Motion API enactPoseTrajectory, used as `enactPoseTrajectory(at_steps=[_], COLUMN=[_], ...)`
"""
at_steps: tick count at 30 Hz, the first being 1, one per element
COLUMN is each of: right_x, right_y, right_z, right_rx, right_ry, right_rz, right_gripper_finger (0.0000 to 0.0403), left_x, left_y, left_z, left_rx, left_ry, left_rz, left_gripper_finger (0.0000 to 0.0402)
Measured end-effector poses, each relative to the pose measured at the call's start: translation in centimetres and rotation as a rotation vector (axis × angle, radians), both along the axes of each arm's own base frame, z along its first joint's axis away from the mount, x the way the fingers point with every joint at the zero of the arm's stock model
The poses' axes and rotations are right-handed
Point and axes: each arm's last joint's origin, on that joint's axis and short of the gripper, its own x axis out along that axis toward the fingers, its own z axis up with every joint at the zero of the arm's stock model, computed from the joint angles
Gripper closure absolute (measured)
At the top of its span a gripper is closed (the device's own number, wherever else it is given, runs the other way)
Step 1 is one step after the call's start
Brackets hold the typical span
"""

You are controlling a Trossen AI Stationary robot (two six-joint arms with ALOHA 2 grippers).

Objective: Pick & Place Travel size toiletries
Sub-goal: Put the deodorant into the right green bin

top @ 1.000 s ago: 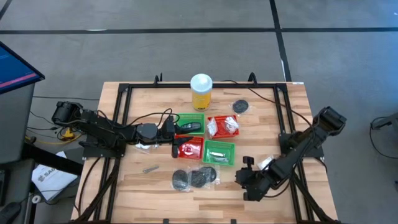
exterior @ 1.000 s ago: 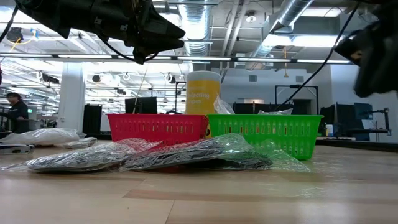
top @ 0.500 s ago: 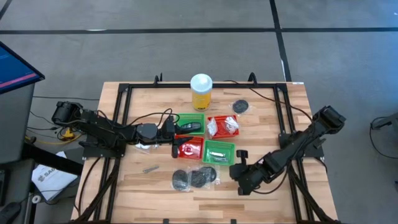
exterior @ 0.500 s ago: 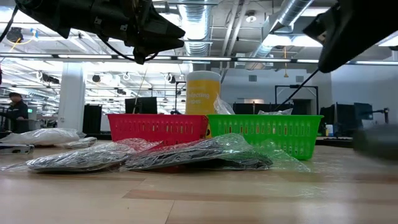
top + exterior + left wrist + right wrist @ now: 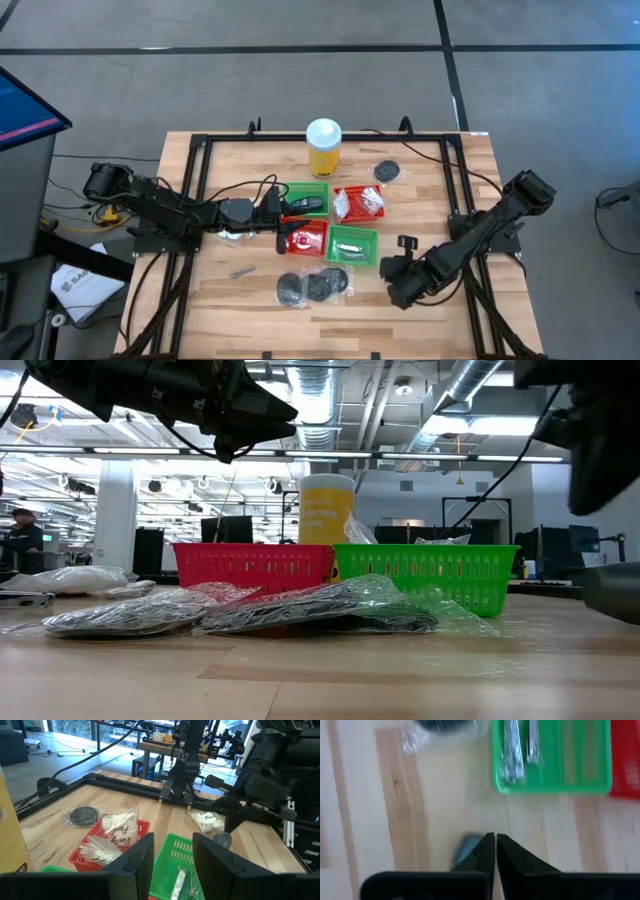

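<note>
White-and-clear packets (image 5: 358, 203) fill the far red basket. Slim silvery pieces (image 5: 512, 750) lie in the near green basket (image 5: 350, 246). Bagged black discs (image 5: 312, 287) rest flat near the near edge, and one more disc (image 5: 388, 170) lies far right. My left gripper (image 5: 172, 855) hovers open over the baskets (image 5: 284, 225). My right gripper (image 5: 495, 840) is shut and down at the table top, right of the green basket (image 5: 395, 268). A small grey item (image 5: 222, 840) lies on the wood beside it.
A tall yellow bottle (image 5: 323, 147) stands at the far edge behind the baskets. A white packet (image 5: 207, 820) lies by the right arm, and a slim silvery piece (image 5: 240, 270) on the left. Black frame rails (image 5: 190, 180) run along the table's sides. A person (image 5: 20, 535) is far off.
My right gripper swung toward the baskets, then back toward the table's right edge, ending a little farther from the near edge. In the low view a grey blurred thing has come into sight on the table at the right.
</note>
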Motion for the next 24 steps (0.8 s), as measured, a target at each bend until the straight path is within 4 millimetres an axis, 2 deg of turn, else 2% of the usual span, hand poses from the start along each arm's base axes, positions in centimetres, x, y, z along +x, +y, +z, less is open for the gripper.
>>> enactPoseTrajectory(at_steps=[11, 24], right_x=[-0.27, -0.16], right_y=[0.24, -0.13], right_z=[-0.13, -0.17], right_rx=[0.125, 0.131], right_ry=[0.082, 0.092], right_rz=[-0.041, -0.079], right_gripper_finger=[0.0289, 0.0166], left_x=[0.00, 0.00], left_y=[0.00, 0.00], left_z=[0.00, 0.00], left_rx=[0.001, 0.000], left_ry=[0.000, 0.000], left_rz=[0.004, 0.003], left_gripper_finger=[0.0275, 0.0275])
